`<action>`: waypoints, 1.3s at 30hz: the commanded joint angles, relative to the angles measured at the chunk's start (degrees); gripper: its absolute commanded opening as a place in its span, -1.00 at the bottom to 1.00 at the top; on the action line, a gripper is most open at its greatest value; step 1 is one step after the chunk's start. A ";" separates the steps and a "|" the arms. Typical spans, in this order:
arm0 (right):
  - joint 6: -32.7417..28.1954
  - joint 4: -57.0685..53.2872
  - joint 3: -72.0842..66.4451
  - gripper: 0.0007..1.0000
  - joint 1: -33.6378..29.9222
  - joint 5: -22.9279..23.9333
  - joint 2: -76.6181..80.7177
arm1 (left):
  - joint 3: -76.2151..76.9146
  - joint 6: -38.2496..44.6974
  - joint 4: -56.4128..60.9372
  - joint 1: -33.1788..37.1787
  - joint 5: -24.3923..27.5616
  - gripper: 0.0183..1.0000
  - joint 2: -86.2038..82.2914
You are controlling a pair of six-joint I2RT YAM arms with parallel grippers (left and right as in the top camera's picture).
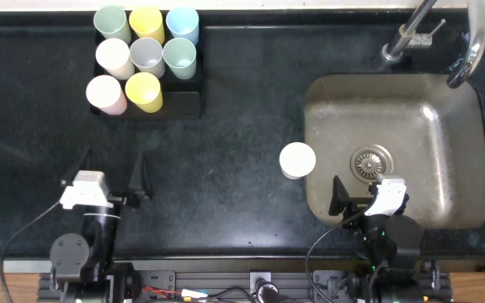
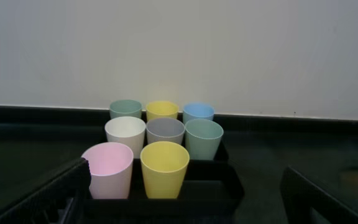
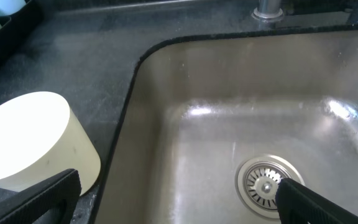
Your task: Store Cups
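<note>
Cups are stored upright in a black tray [image 1: 188, 103] at the upper left of the top view. A green cup [image 1: 112, 21], a yellow cup [image 1: 146, 21] and a blue cup [image 1: 182, 23] form its upper row. A white cup [image 1: 114, 56], a grey cup [image 1: 147, 55] and a second green cup [image 1: 179, 57] form the middle row. A pink cup [image 1: 107, 94] and a second yellow cup [image 1: 143, 91] stand in the lower row, whose right-hand slot is left bare. A cream cup [image 1: 297, 160] is set apart on the dark counter [image 1: 226, 168] near the middle of the frame, just beside the left rim of the steel sink [image 1: 327, 93]. The drain [image 1: 371, 162] is seen at the sink's centre, and a faucet [image 1: 411, 29] is mounted above it at the upper right. The left gripper [image 1: 113, 168] is held at the lower left, below the tray and well apart from it, with its fingers [image 2: 55, 193] spread wide. The right gripper [image 3: 178, 183] is held at the lower right over the sink's left part, its fingers [image 3: 36, 196] likewise spread, and the cream cup lies just beside one of them, untouched.
</note>
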 commanded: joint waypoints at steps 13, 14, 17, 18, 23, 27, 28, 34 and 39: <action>0.17 -0.81 -0.85 1.00 -0.02 -0.22 -0.28 | -6.03 0.96 0.72 0.68 0.98 1.00 -2.91; 0.17 -0.81 -0.85 1.00 -0.02 -0.22 -0.28 | -6.03 1.03 0.66 0.81 0.90 1.00 -2.91; 0.17 -0.81 -0.87 1.00 -0.02 -0.22 -0.28 | -6.03 1.01 0.07 0.46 0.52 1.00 -2.91; 0.17 -0.81 -0.87 1.00 -0.02 -0.20 -0.28 | -6.03 1.01 -0.46 0.24 0.50 1.00 -2.91; 0.17 -0.81 -0.87 1.00 -0.02 -0.22 -0.28 | -6.08 1.03 -5.27 0.17 0.46 1.00 -2.91; 0.17 -0.81 -0.87 0.99 -0.02 -0.22 -0.28 | -6.08 1.05 -6.45 0.17 0.26 1.00 -2.91; 0.17 -0.81 -0.85 1.00 -0.02 -0.22 -0.28 | -6.08 1.03 -6.49 0.17 0.07 1.00 -2.91; 0.17 -0.81 -0.85 1.00 -0.02 -0.22 -0.28 | -6.08 1.07 -6.82 0.17 -1.97 1.00 -2.91; 0.17 -0.81 -0.87 0.99 -0.02 -0.22 -0.28 | -6.08 1.05 -6.91 0.17 -4.09 1.00 -2.91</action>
